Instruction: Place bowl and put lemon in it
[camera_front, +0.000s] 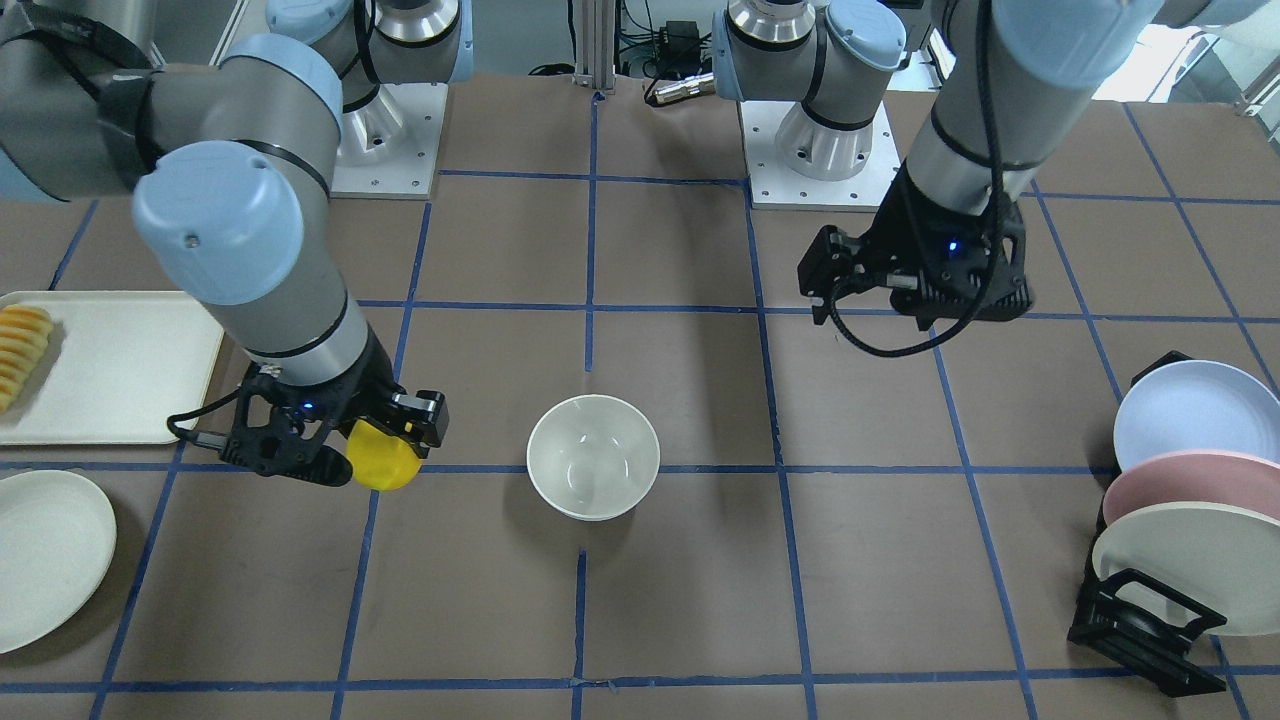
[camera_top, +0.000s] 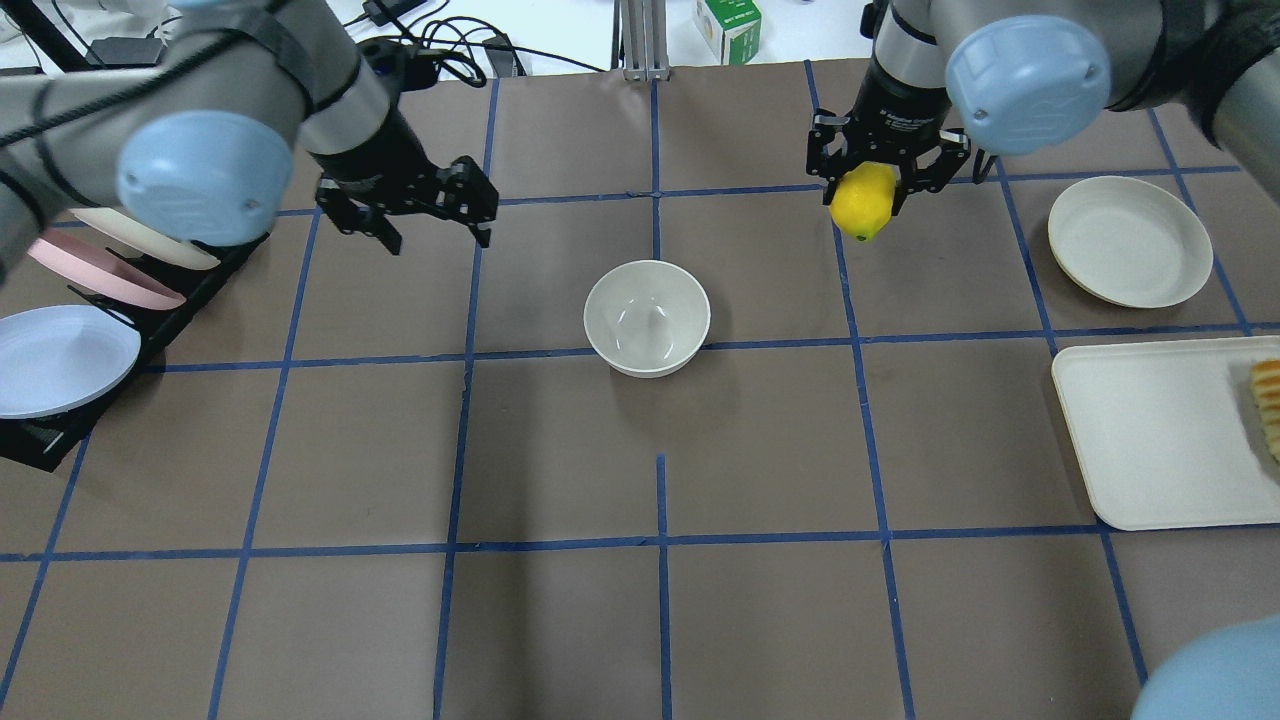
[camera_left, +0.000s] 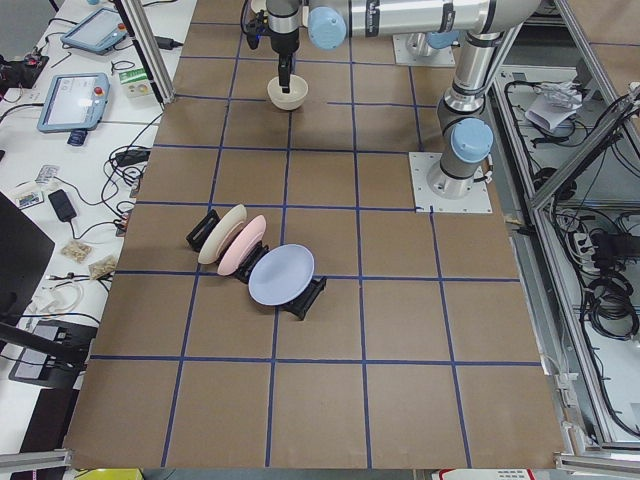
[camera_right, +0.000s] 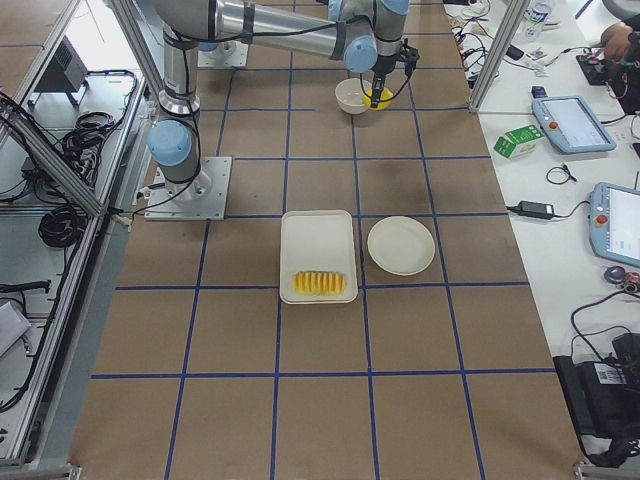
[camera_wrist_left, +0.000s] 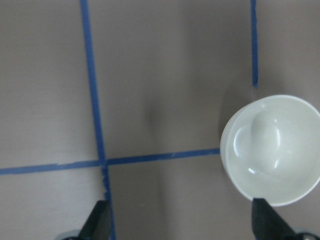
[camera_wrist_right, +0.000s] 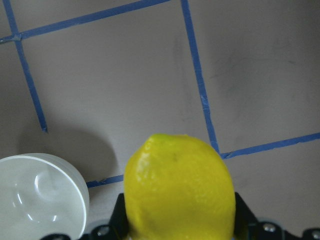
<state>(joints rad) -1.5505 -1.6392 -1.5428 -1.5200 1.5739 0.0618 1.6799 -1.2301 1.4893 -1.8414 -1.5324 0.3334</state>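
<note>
The cream bowl (camera_front: 593, 470) stands upright and empty near the middle of the table; it also shows in the overhead view (camera_top: 647, 318) and both wrist views (camera_wrist_left: 272, 150) (camera_wrist_right: 40, 195). My right gripper (camera_top: 868, 195) (camera_front: 375, 455) is shut on the yellow lemon (camera_top: 862, 200) (camera_front: 385, 458) (camera_wrist_right: 180, 190) and holds it above the table, beside the bowl and apart from it. My left gripper (camera_top: 435, 225) (camera_front: 915, 295) (camera_wrist_left: 183, 225) is open and empty, hovering on the bowl's other side.
A black rack with blue, pink and cream plates (camera_top: 70, 350) (camera_front: 1190, 520) stands at my far left. A flat cream plate (camera_top: 1130, 240) (camera_front: 50, 555) and a cream tray (camera_top: 1160, 430) (camera_front: 110, 365) with yellow-orange slices (camera_top: 1268, 400) lie at my right.
</note>
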